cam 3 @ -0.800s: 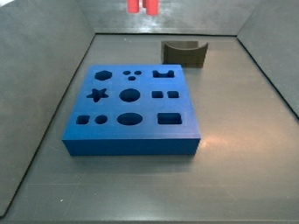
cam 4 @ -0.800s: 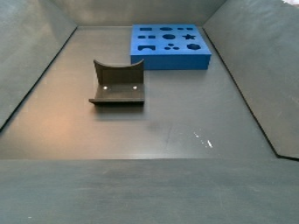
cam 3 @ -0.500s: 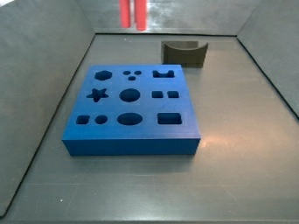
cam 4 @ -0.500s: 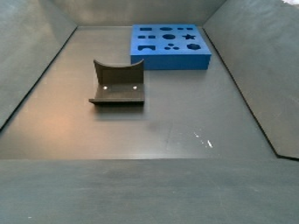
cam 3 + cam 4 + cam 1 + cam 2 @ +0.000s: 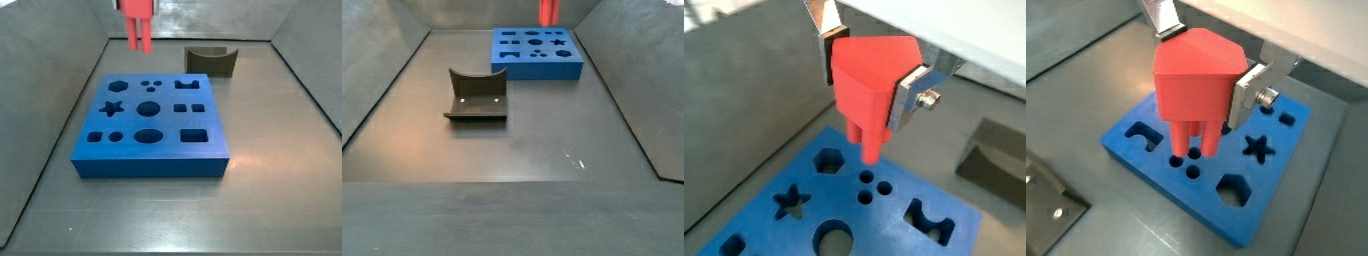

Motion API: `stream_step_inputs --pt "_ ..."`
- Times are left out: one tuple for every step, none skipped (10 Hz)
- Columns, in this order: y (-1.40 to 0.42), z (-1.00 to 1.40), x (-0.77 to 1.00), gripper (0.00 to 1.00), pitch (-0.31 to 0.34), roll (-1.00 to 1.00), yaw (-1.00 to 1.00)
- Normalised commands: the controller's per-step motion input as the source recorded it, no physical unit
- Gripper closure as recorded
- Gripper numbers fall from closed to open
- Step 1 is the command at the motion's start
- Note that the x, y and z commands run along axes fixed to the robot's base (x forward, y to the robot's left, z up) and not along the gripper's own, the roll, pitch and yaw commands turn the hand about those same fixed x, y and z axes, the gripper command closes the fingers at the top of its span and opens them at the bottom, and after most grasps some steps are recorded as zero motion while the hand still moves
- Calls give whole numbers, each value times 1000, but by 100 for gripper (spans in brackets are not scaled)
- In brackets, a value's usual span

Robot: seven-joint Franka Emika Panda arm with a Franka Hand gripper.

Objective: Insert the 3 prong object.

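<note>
The tool [image 5: 869,68] is seen only in part in both wrist views [image 5: 1203,62], its fingers cut off toward 12 o'clock; in one side view only its fingertips show at 12 o'clock, in the other it is out of frame. The 3 prong object [image 5: 136,22] is cropped at 12 o'clock in both side views [image 5: 549,12]. Its prong count cannot be told there. The blue block [image 5: 844,210] is cropped at 6 o'clock in a wrist view.
</note>
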Motion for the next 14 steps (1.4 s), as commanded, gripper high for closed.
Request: stream_step_inputs --pt "-3 -460 0 100 -80 -53 -1000" --pt "-6 -451 0 100 -84 -56 -1000" --pt "-9 -451 0 100 -84 -53 -1000" --pt "-6 -457 0 100 -80 -54 -1000" --pt "0 -460 0 100 -73 -49 -1000" --pt "0 -449 0 100 -80 -54 -1000" --pt "0 -297 0 100 -34 -116 -960" --pt "194 -71 360 100 43 -121 -537" --pt "86 -49 243 100 91 0 -9" --pt "23 -194 200 100 34 0 -11" --pt "0 -311 234 100 0 -9 -37" --pt "-6 -343 243 100 3 0 -80" --pt "0 -400 197 100 9 0 -126" --pt "3 -451 23 100 0 24 -209"
